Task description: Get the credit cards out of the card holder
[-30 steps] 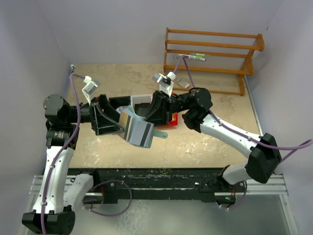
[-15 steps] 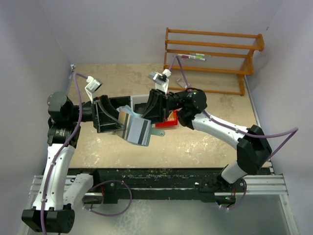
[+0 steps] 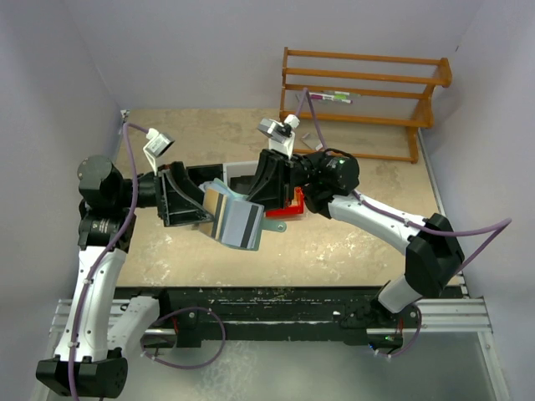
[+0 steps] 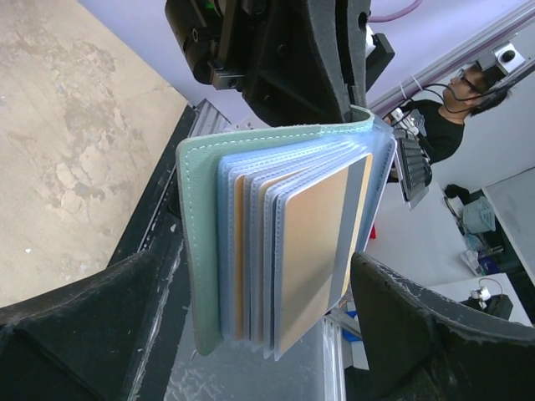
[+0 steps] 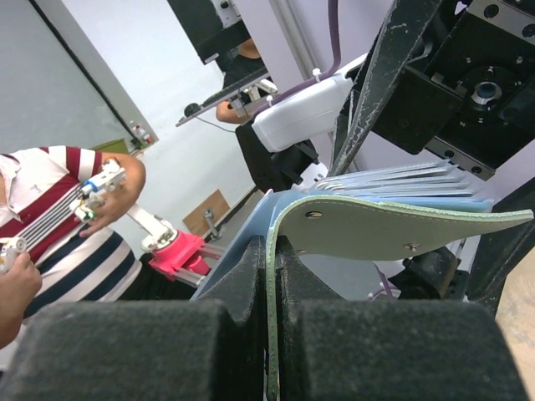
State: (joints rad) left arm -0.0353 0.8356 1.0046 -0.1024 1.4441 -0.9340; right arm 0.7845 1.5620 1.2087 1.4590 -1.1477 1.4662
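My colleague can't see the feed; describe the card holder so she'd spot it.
Mid-air over the beige speckled table, between the black left gripper and right gripper, hangs the pale green stitched card holder. Unlike the red item behind, it fans into clear card sleeves.

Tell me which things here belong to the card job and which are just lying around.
Job: card holder; credit cards in its sleeves; left gripper, open around it, and right gripper, holding it.
Lying about: wooden rack; red object behind the right gripper.
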